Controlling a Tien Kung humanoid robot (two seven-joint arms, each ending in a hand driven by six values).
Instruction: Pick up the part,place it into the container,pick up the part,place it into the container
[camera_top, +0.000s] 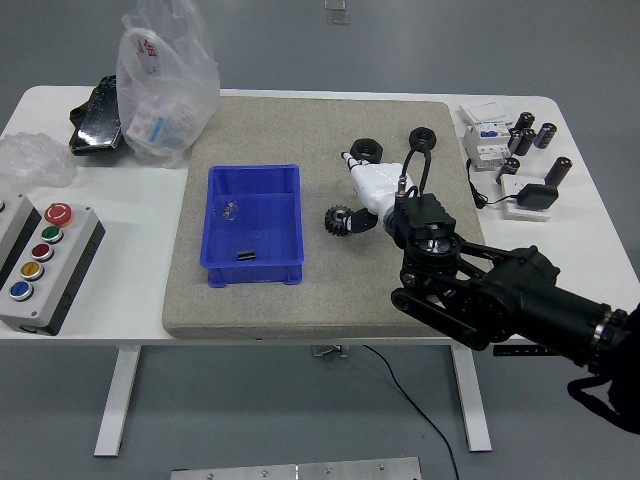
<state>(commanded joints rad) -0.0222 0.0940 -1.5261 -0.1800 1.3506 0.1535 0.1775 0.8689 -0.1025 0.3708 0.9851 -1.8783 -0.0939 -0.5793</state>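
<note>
A small black gear-like part (343, 220) lies on the grey mat (300, 290), just right of the blue container (254, 262). My right hand (368, 183), white on a black arm, hovers right above the part. Its fingers are loosely extended toward a black nut (366, 147) and hold nothing. The part sits at the hand's lower left edge, and I cannot tell if they touch. Two small parts lie in the container, one (232, 210) near the middle and one (245, 257) by the front wall. The left arm is out of view.
A second black nut (424, 138) lies at the mat's back right. Electrical parts and black cylinders (520, 140) stand at the table's right end. A plastic bag (165, 85) and a black object (95, 115) sit at the back left, and a button box (40, 262) at the left.
</note>
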